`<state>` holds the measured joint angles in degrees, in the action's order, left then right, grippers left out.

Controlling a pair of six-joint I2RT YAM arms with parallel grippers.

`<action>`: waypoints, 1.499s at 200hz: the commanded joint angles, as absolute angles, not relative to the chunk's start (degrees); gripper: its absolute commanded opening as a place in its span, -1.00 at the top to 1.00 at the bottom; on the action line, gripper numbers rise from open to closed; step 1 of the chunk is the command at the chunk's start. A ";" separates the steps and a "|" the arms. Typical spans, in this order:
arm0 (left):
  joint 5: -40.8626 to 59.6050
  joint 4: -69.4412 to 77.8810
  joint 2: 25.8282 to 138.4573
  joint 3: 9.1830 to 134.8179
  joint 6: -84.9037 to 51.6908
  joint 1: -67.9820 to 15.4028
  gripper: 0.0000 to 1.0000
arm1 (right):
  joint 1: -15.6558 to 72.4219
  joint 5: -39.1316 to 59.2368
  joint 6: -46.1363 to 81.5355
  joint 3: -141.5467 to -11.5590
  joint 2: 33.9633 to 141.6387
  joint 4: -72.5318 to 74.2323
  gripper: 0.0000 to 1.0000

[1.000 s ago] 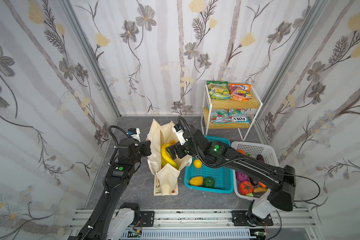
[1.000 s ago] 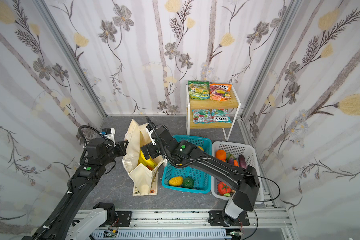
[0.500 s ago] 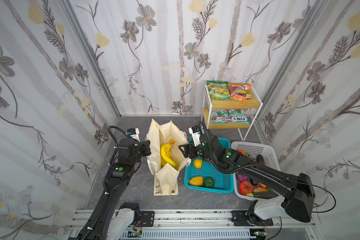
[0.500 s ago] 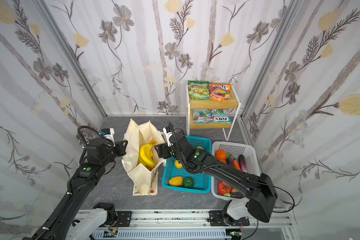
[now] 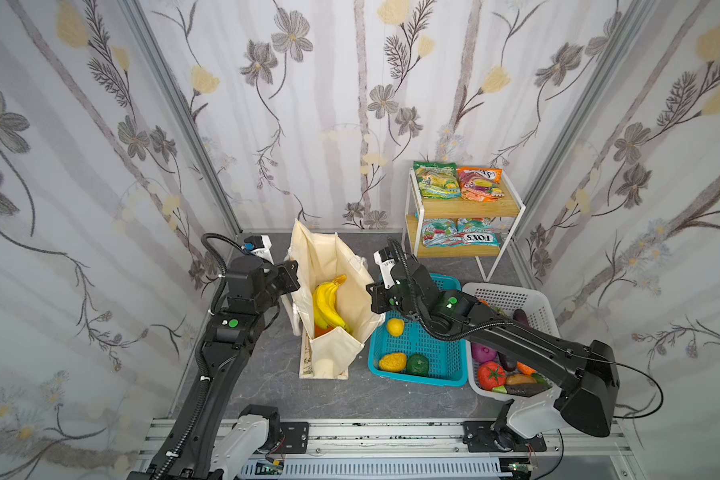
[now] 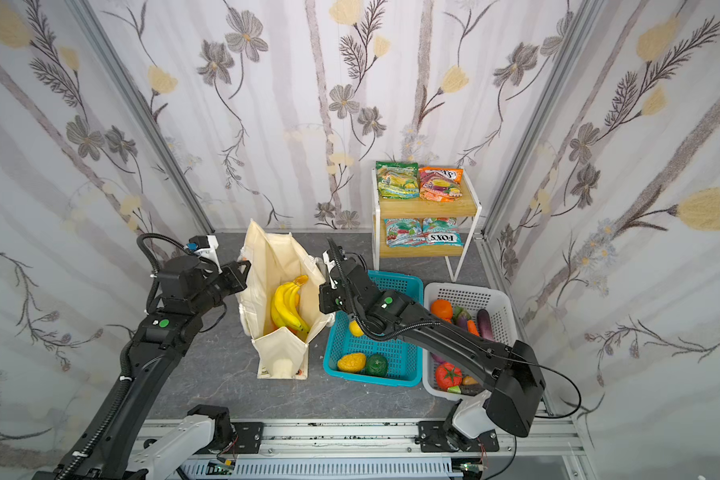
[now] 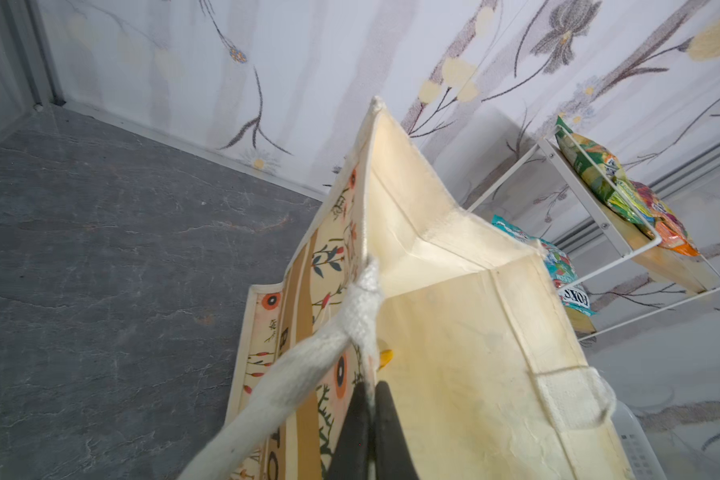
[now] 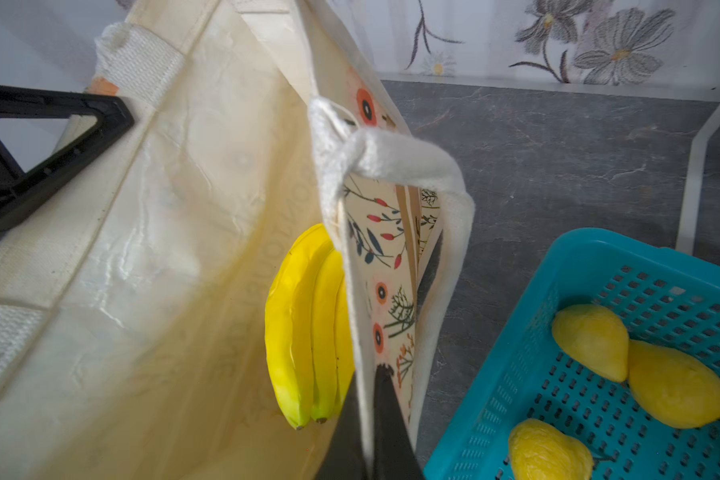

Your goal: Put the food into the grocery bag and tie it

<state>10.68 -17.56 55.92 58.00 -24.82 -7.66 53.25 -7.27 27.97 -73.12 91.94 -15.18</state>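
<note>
The right pincer [image 8: 368, 388] is pressed together on the wall of the bag [image 5: 329, 257] nearer the blue basket [image 5: 414, 377], and the left pincer [image 7: 373, 388] pinches the opposite wall. The bag stands open between them, left of centre in both top views, with bananas [image 5: 327, 305] inside. If either arm pulls outward too hard, the cloth could slip free, or the bag could tip toward the basket just beside it.

A staged robot-lab booth: floral-printed wall panels [image 5: 350, 104] held in grey metal corner posts [image 5: 174, 104], with a slotted aluminium mounting rail [image 5: 391, 436].
</note>
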 commanded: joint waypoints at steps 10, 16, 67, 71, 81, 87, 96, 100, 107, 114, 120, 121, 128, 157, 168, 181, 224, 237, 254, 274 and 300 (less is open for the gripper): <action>-3.64 -24.86 58.01 63.86 -21.45 -7.31 1.00 | 51.33 -11.67 28.27 -69.55 87.87 -17.21 1.00; -5.75 -25.93 57.77 64.42 -20.77 -7.32 1.00 | 50.63 -11.32 28.57 -68.66 87.28 -17.23 1.00; -19.01 -32.78 56.45 66.45 -16.79 -5.89 1.00 | 47.77 -7.65 30.47 -67.09 85.05 -15.00 1.00; -19.13 -32.99 56.43 66.45 -16.79 -5.89 1.00 | 47.78 -7.40 30.45 -67.21 85.20 -14.95 1.00; -18.74 -33.36 56.51 66.07 -16.70 -5.89 1.00 | 47.75 -7.20 30.53 -67.83 85.78 -15.23 1.00; -18.55 -33.38 56.54 65.69 -16.57 -5.89 1.00 | 47.73 -7.21 30.78 -68.17 86.15 -15.58 1.00; -18.08 -33.41 56.60 64.96 -16.35 -5.89 1.00 | 47.81 -6.82 31.13 -68.29 86.77 -15.61 1.00; -17.49 -33.31 56.60 64.64 -16.27 -5.89 1.00 | 47.82 -6.47 31.34 -68.29 86.97 -15.35 1.00; -15.17 -32.94 56.52 64.09 -16.19 -5.96 1.00 | 48.03 -5.44 31.72 -68.11 87.38 -14.45 1.00; -11.88 -32.45 56.43 63.52 -16.26 -6.00 1.00 | 48.31 -4.09 32.03 -67.95 87.87 -13.01 1.00; -9.00 -31.93 56.43 62.96 -16.41 -6.22 1.00 | 48.71 -3.07 32.32 -68.04 88.54 -11.84 1.00; -8.50 -31.74 56.38 62.85 -16.47 -6.28 1.00 | 48.83 -2.90 32.38 -68.12 88.65 -11.63 1.00; -5.43 -30.83 56.26 62.02 -16.61 -6.61 1.00 | 49.54 -2.35 32.52 -68.85 89.67 -10.79 1.00; 6.25 -25.07 55.85 57.83 -16.91 -6.86 1.00 | 52.50 -2.04 31.99 -74.50 96.54 -11.10 1.00; 7.67 -23.98 55.64 57.02 -17.30 -6.86 1.00 | 52.97 -1.38 31.83 -76.34 98.52 -11.97 1.00; 7.91 -23.34 55.22 56.28 -17.56 -6.86 0.86 | 53.08 -0.74 31.87 -77.04 99.43 -11.73 1.00; 5.62 -23.16 54.41 53.19 -19.16 -6.86 -0.04 | 53.05 -0.96 32.15 -75.81 98.37 -10.62 1.00; 7.55 -23.11 54.85 52.96 -19.83 -6.86 -0.10 | 53.08 -1.01 32.12 -75.46 98.18 -10.59 1.00; 10.79 -23.11 55.87 53.43 -20.60 -7.03 -0.06 | 53.07 -0.71 32.12 -75.27 98.35 -10.64 1.00; 13.41 -23.10 56.25 53.46 -21.26 -7.53 0.30 | 53.05 -0.53 32.12 -75.11 98.41 -10.46 1.00; 12.39 -23.20 56.01 53.57 -21.53 -8.18 1.00 | 53.07 -0.78 32.16 -75.01 97.93 -10.19 1.00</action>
<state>11.16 -23.88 56.12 53.23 -20.82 -7.90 52.97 -0.58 31.68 -75.26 98.54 -12.43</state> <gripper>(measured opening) 0.062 0.049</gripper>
